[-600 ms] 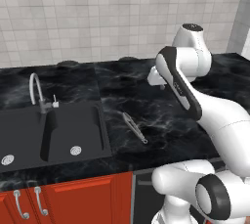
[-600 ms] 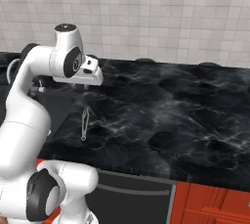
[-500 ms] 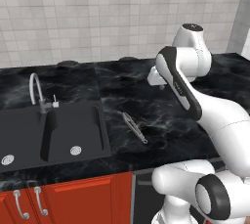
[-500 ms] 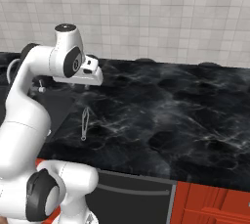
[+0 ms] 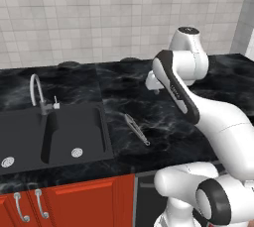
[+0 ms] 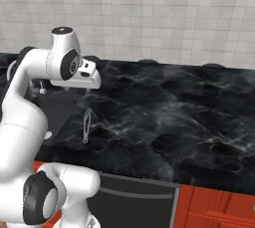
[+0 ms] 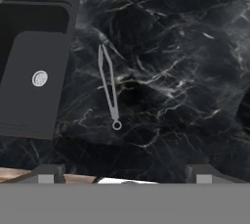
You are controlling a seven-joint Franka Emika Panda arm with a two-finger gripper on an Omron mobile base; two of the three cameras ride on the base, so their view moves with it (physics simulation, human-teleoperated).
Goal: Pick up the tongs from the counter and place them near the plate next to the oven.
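Tongs: we see the tongs (image 5: 136,128) (image 6: 86,125) (image 7: 108,84) lying flat just right of the sink, at centre frame in the left base view; slim grey metal, two thin arms meeting at a small ring end.
Counter: the counter (image 5: 163,122) (image 6: 174,117) (image 7: 171,71) is glossy black marble with faint white veins.
Sink: we find the matte black sink (image 5: 49,134) (image 7: 29,71) at the left, with round silver drains.
Faucet: a curved silver faucet (image 5: 37,92) stands behind the basin.
Gripper: the gripper (image 6: 89,88) hangs above the tongs, well apart from them; its jaws stand open.
Views: the hand view gives the ring and arm tips plainly; the left base view gives red cabinet fronts (image 5: 64,203) below.
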